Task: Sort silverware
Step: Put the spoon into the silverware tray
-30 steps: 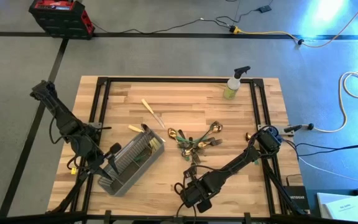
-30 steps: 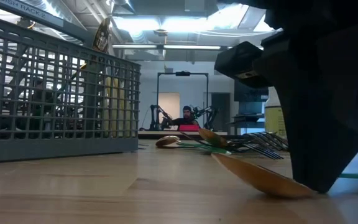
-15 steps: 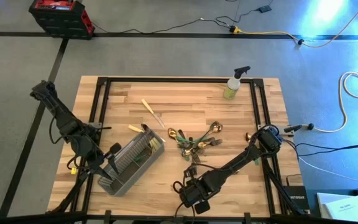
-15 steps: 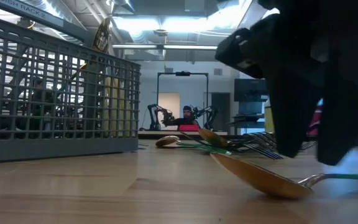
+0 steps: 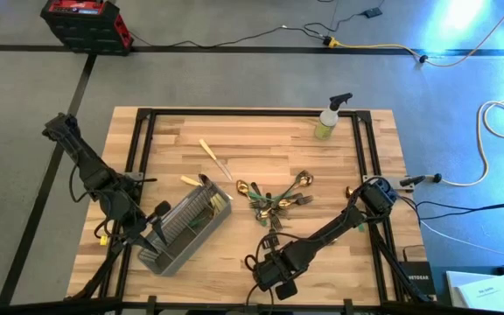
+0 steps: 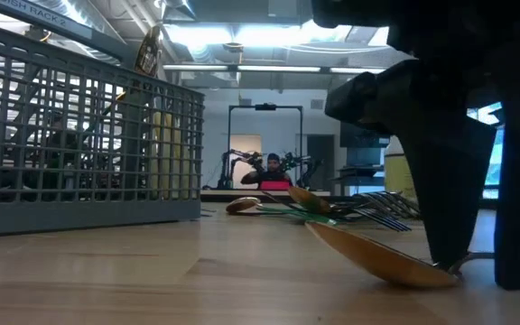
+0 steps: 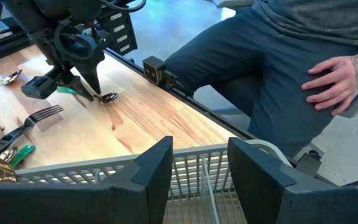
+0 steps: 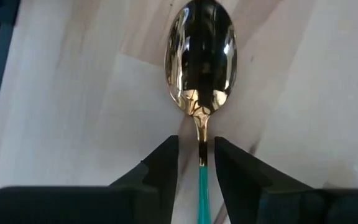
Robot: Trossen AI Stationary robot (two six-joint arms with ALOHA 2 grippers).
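My right end effector (image 8: 195,163) straddles the green-handled gold spoon (image 8: 201,59) lying on the tabletop (image 5: 322,157) near the front edge, fingers slightly apart, not gripping. My left end effector (image 7: 199,163) hangs open at the mesh caddy (image 5: 185,226).

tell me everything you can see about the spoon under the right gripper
The spoon has a shiny gold-coloured oval bowl, a thin gold neck and a slim green handle. It lies flat on the wooden table near the front edge, apart from the other pieces. The right gripper is down over it, its dark fingers standing on either side of the neck with small gaps, so open and not clamped. The bowl mirrors the gripper above it.
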